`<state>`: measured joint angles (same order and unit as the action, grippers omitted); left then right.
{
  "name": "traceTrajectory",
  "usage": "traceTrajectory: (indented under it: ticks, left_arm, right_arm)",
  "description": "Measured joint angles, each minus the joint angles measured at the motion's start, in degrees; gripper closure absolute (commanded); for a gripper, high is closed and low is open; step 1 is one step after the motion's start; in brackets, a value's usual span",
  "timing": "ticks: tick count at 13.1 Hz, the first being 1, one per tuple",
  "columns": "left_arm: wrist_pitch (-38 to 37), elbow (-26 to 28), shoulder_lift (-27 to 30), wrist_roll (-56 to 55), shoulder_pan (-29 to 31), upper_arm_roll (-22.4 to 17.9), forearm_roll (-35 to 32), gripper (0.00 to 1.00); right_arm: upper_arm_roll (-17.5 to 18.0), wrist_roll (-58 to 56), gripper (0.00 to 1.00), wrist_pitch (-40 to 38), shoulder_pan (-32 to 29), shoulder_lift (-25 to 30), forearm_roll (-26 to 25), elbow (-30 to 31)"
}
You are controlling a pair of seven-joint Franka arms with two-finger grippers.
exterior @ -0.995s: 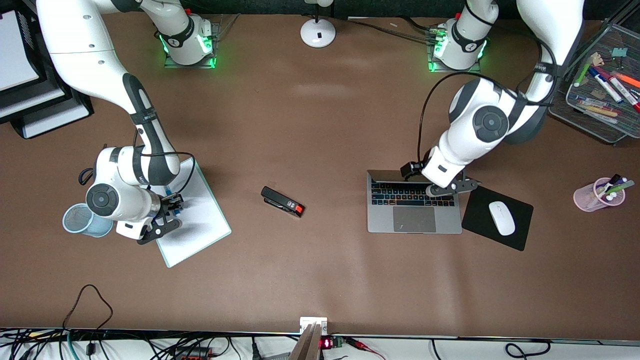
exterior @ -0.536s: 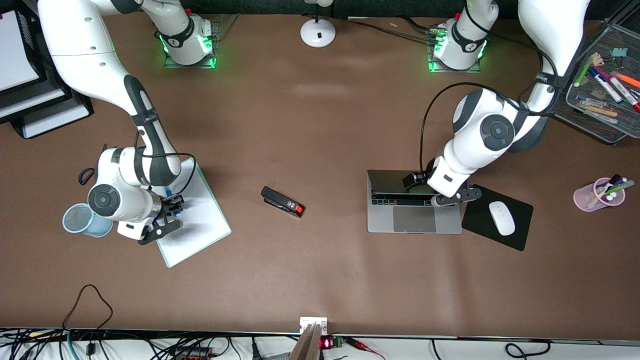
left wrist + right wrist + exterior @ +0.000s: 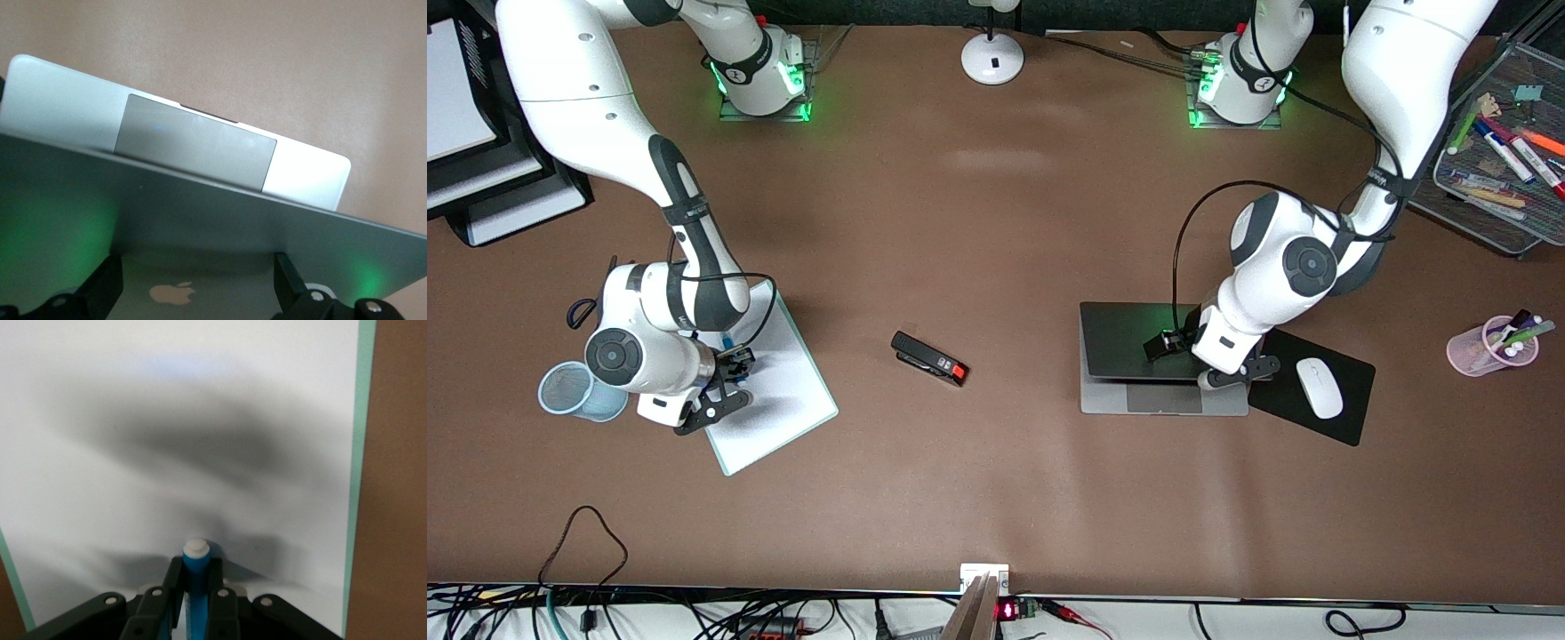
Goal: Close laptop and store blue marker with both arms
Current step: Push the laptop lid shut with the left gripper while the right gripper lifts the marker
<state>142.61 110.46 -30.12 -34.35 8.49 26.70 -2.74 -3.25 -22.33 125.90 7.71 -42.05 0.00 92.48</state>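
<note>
The laptop [image 3: 1129, 356] sat toward the left arm's end of the table, its lid tipped most of the way down so that only the trackpad strip at its 6 o'clock edge showed beneath it; the black mouse pad [image 3: 1352, 400] with its white mouse [image 3: 1319, 388] lay just beside it at 3 o'clock. The left gripper [image 3: 1199, 354] was on the lid, fingers spread wide and gripping nothing (the apple logo [image 3: 172, 293] showed between them in the left wrist view). The blue marker [image 3: 197, 583], white cap outward, was clamped in the right gripper [image 3: 727, 373] over the whiteboard [image 3: 783, 391], with the blue mesh cup [image 3: 574, 391] at its 9 o'clock. I judged both steps half done: the lid needed a last gentle press flat, and the marker carrying over the cup and releasing
</note>
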Motion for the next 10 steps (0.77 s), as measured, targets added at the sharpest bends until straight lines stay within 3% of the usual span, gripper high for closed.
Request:
traceTrajectory:
  ticks: [7,10]
  left_arm:
    - [1.7,-2.7,-5.2,0.0,-1.2,-1.8,0.0,0.00]
    - [3.8,-2.9,-6.4,-1.2,-6.9,-7.3,0.0,0.00]
  right_arm:
    - [-0.2,-0.1,1.00,0.6,-0.2,0.6,2.3,-2.9]
    - [-0.3,-2.4,1.00,0.5,-1.0,3.9,2.4,-4.4]
